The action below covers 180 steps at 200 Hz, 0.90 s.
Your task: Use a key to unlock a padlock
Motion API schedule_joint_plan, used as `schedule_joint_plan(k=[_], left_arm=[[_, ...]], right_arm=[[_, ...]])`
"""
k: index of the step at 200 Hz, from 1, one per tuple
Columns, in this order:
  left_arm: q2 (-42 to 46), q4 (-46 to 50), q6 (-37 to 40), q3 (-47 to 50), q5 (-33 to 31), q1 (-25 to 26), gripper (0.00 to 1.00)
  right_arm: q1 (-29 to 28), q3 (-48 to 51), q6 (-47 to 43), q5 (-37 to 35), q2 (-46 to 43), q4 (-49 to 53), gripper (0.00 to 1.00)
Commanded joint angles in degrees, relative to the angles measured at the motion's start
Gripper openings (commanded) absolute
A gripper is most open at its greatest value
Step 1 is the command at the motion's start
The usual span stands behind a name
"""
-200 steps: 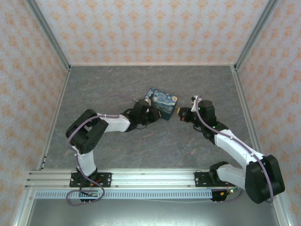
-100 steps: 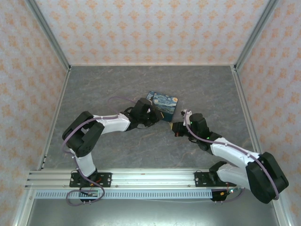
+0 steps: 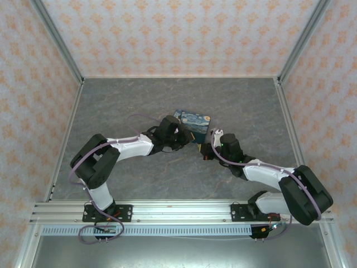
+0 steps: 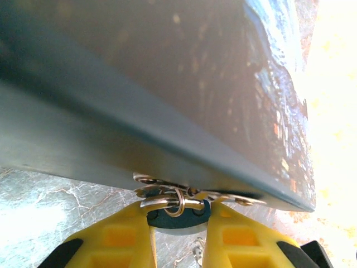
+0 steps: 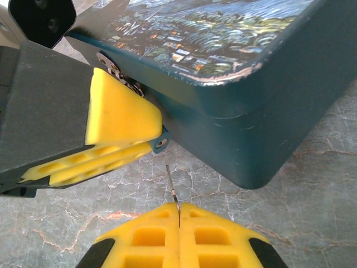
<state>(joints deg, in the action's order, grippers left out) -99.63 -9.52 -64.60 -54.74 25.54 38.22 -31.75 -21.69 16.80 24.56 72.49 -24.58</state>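
One relation mattered for the coming move: the picture-topped box lay mid-table with its long side running left to right, tilted slightly, and its dark teal front edge faced both grippers. The left gripper [image 3: 182, 136] was the nearer, pressed up to the near-left part of that edge. The right gripper [image 3: 205, 151] sat just beside the near-right corner but apart from it, so the block lay to its far side and a little left. On the left wrist camera the box's side [image 4: 167, 84] loomed across the upper frame. Just beneath it, the yellow fingers clamped a small teal-blue piece that I took for the padlock [image 4: 177, 218], with a wire ring [image 4: 176, 202] and some bent metal tabs bunched above it against the block. From the right wrist camera I saw the same teal tab [image 5: 162, 143] poking out under the left gripper's yellow finger [image 5: 120, 120], tight against the box's wall [image 5: 262, 111]. The right gripper's own jaws were pressed together on a thin metal sliver [image 5: 172, 190] that pointed away toward the block without touching it. That sliver was the key seen edge-on. No keyhole was visible to me, the key's blade showed only edge-on, and the top view was too small to show either. Glare washed out the right side of the left wrist view.
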Motion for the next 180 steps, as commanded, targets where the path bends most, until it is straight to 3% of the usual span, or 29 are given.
schedule_joint_plan(k=[1, 180], left_arm=[[2.48, 0.99, -0.79, -2.33, 0.65, 0.53, 0.17], [2.03, 2.55, -0.27, -3.17, 0.72, 0.67, 0.17]], right_arm=[[-0.42, 0.25, 0.13, -1.07, 1.6, -4.86, 0.0], [-0.51, -0.23, 1.47, 0.04, 3.89, -8.11, 0.0]])
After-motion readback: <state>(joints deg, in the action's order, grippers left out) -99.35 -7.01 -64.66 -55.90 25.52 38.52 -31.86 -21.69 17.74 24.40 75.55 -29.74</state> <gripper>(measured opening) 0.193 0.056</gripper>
